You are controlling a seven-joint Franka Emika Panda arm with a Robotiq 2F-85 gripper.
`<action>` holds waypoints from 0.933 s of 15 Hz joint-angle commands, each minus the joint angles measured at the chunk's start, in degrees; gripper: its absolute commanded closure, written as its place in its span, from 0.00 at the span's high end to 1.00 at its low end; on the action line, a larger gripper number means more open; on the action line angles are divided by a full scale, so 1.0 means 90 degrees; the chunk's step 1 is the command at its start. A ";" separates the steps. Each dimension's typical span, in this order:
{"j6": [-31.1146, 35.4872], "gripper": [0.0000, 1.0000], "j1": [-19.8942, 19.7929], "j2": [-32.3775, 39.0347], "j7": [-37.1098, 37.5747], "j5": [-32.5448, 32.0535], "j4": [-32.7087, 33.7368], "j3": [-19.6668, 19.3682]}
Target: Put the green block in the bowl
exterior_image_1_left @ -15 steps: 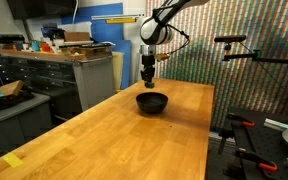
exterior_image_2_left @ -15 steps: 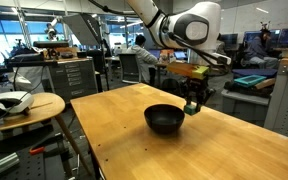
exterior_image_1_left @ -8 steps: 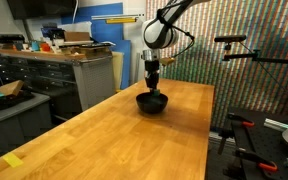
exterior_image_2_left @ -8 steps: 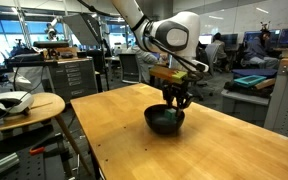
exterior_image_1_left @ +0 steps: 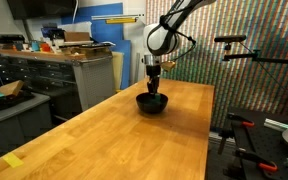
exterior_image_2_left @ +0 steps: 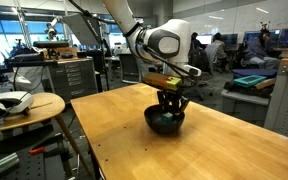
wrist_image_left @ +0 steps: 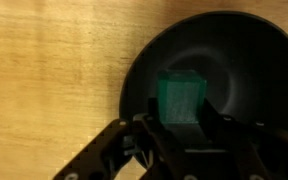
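The end effector [wrist_image_left: 184, 125] hangs over the black bowl [wrist_image_left: 246, 45] on the bench [wrist_image_left: 44, 80], with the green block [wrist_image_left: 181, 97] inside the bowl between its fingertips; whether it grips is unclear, so best open wide, then lift straight up clear of the rim.

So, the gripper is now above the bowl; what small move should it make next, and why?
Probably open the jaws. In the wrist view the green block lies inside the bowl, between the fingers; whether it is released I cannot tell. In both exterior views the gripper hangs low over the bowl.
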 commanded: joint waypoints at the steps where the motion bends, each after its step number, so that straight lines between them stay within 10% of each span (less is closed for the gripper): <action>1: 0.0498 0.17 -0.0039 0.0054 -0.0116 -0.0125 -0.0130 0.0056; 4: 0.0677 0.17 -0.0088 0.0155 -0.0159 -0.0037 -0.0125 0.0119; 5: 0.0719 0.54 -0.0093 0.0161 -0.0166 -0.0025 -0.0139 0.0139; 6: 0.0732 0.68 -0.0098 0.0152 -0.0170 -0.0012 -0.0151 0.0160; 10: 0.0622 0.98 -0.0084 -0.0073 -0.0130 0.0001 -0.0207 0.0206; 14: 0.0336 1.00 -0.0080 -0.0536 -0.0078 0.0004 -0.0298 0.0181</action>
